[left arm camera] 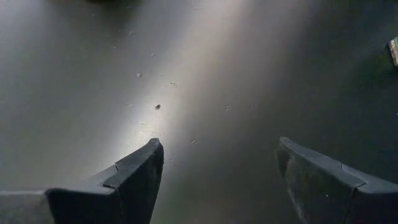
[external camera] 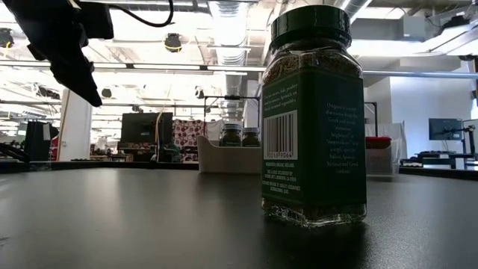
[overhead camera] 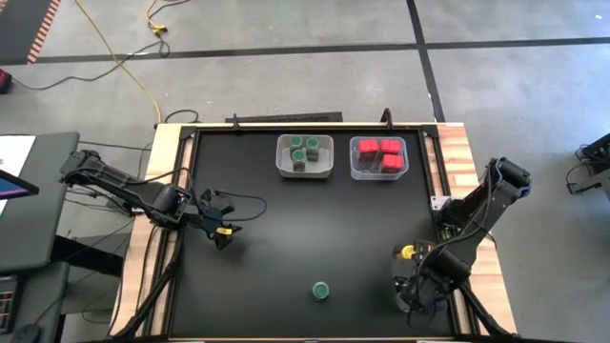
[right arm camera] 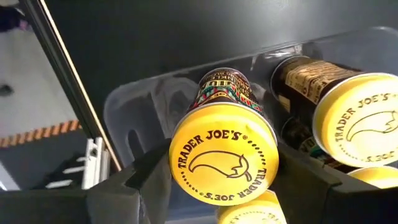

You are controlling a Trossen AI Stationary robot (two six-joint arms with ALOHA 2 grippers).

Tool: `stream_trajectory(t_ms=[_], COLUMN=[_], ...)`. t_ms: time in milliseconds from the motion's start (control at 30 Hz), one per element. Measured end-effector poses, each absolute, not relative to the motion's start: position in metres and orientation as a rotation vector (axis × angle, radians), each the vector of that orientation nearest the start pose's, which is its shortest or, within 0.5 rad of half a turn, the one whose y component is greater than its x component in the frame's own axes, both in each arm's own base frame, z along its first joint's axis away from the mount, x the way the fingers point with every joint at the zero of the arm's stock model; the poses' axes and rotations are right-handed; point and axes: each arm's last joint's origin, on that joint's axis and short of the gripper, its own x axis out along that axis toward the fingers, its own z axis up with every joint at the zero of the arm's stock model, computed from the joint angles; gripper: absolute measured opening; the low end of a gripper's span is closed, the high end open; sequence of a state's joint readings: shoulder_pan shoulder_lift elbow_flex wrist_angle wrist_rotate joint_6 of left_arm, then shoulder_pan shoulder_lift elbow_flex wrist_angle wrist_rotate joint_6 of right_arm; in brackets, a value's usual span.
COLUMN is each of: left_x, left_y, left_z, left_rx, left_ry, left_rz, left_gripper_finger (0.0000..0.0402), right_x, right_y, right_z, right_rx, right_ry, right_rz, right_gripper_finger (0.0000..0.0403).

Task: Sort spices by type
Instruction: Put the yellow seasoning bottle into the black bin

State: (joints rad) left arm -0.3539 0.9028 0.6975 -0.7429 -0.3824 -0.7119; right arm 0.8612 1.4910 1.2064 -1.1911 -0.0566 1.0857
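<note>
A: High view first. What's sorted?

B: Green jars (overhead camera: 304,152) sit in one clear bin (overhead camera: 283,169) at the far edge, red boxes (overhead camera: 380,155) in the bin beside it (overhead camera: 355,171). One green jar (overhead camera: 321,291) stands alone on the black surface (overhead camera: 295,229) near the front. The left gripper (overhead camera: 221,232) hovers over bare surface at the left, well apart from that jar. The right gripper (overhead camera: 412,291) is low at the front right, over a third bin that the arm mostly hides.

A: Low view?

B: The lone jar (external camera: 315,119) stands upright and close, dark herbs inside. The two far bins show behind it. A dark gripper (external camera: 67,52) hangs at upper left, clear of the surface (the left one, going by the high view).

A: Left wrist?

B: The left fingers (left arm camera: 134,180) stand wide with nothing between them, only bare surface below.

A: Right wrist?

B: The right fingers (right arm camera: 140,183) are closed on a yellow-lidded jar (right arm camera: 222,152), inside the third bin (right arm camera: 134,112), next to other yellow lids (right arm camera: 359,118).

A: So which step?

B: I'd say placing a yellow jar with its kind. Next it calls for releasing and lifting straight out without knocking the neighbours; then the lone green jar needs carrying to the green bin.
</note>
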Motion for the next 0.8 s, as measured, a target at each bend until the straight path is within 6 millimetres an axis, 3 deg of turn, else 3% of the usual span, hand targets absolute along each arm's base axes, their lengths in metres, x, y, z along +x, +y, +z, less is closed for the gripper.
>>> stream_trajectory(t_ms=[800], left_x=[0.157], left_y=[-0.047], left_z=[0.243], left_rx=[-0.257], left_ry=[0.829], left_rz=[0.303], left_gripper_finger=[0.0297], right_x=[0.157], right_y=[0.204], right_z=[0.248], right_rx=[0.268], right_ry=[1.568], right_rz=[-0.127], right_gripper_finger=[0.0255])
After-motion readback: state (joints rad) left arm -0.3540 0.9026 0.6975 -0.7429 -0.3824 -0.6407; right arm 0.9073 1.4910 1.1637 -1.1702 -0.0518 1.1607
